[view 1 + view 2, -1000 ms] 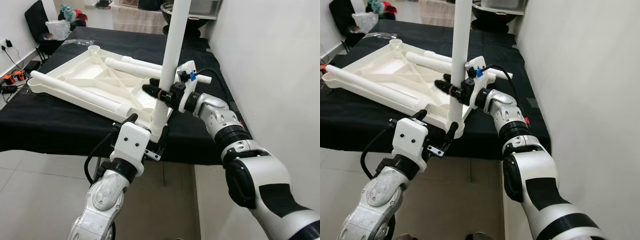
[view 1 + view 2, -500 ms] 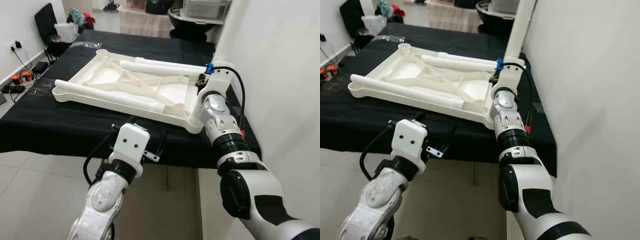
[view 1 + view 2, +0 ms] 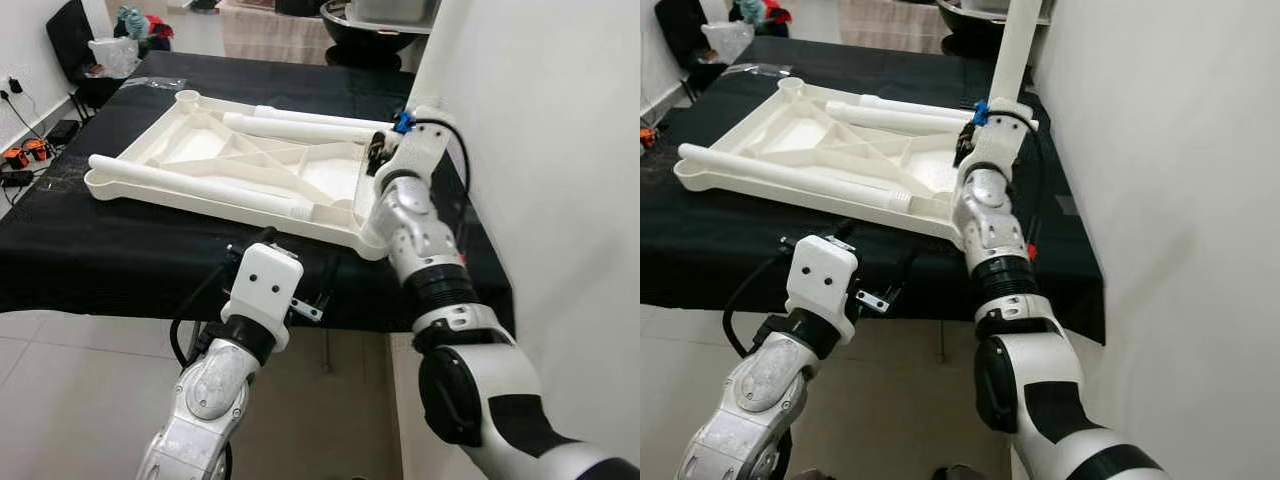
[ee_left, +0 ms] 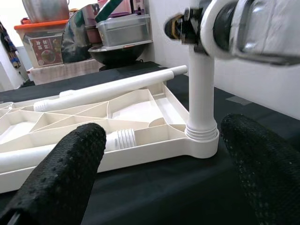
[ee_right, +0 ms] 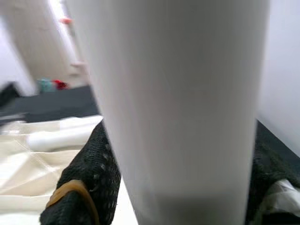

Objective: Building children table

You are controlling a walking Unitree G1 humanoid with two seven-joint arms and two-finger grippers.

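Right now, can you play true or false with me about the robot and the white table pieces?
1. The white tabletop lies upside down on a black cloth. True.
2. The right gripper is shut around a white table leg. True.
3. That leg lies flat on the cloth. False: it stands upright in a corner socket of the tabletop.
4. The left gripper is squeezing the tabletop. False: its fingers are open and hold nothing, near the cloth's front edge.
5. Three more white legs lie on the tabletop. True.
6. The cloth is red. False: it is black.
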